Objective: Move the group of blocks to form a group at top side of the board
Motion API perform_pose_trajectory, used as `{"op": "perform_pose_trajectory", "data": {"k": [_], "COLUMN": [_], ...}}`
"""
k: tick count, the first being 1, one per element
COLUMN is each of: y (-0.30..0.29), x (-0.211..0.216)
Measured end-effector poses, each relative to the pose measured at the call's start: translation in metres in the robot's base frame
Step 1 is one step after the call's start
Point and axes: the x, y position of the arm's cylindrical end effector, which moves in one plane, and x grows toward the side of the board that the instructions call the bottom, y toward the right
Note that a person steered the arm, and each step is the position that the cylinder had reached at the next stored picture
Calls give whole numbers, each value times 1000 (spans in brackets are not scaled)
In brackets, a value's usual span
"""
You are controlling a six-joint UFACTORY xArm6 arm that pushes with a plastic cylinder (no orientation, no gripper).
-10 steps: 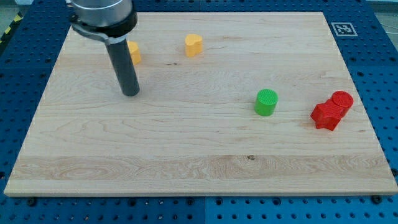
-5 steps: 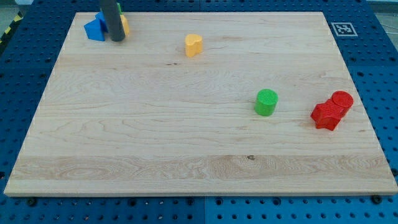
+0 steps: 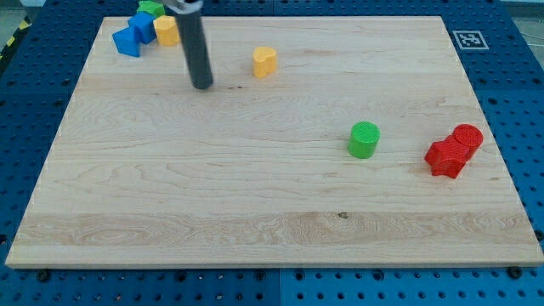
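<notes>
1. While my tip [image 3: 202, 86] rests on the surface [image 3: 255, 195] near the view's top left, it touches no block; as the end effector is a bare rod, nothing is clasped and nothing could be.
2. Cluster at the top-left corner: blue block [image 3: 128, 40], a second blue block [image 3: 143, 26], green block [image 3: 150, 8], yellow block [image 3: 167, 30], all touching or just beside each other. Shapes too small to call.
3. Yellow heart-shaped block [image 3: 265, 61] sits alone, to the view's right of my tip and slightly higher, near the top edge.
4. Green cylinder [image 3: 364, 139] and the red pair (red cylinder [image 3: 467, 136] against a red angular block [image 3: 446, 158]) lie well apart at the view's right.
5. Judgement: the step in hand is likely gathering a stray toward the top cluster.
6. To do it well: circle to the far side of the chosen block, set the tip behind its centre, and push slowly in a straight line.
7. Risk: an off-centre push spins the heart block aside; overshoot scatters the corner cluster.
</notes>
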Motion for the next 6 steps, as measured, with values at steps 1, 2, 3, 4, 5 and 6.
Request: {"op": "perform_pose_trajectory", "data": {"k": [1, 2, 3, 4, 5, 6], "y": [42, 72, 81, 77, 80, 97], "x": [12, 10, -8, -30, -46, -48]}}
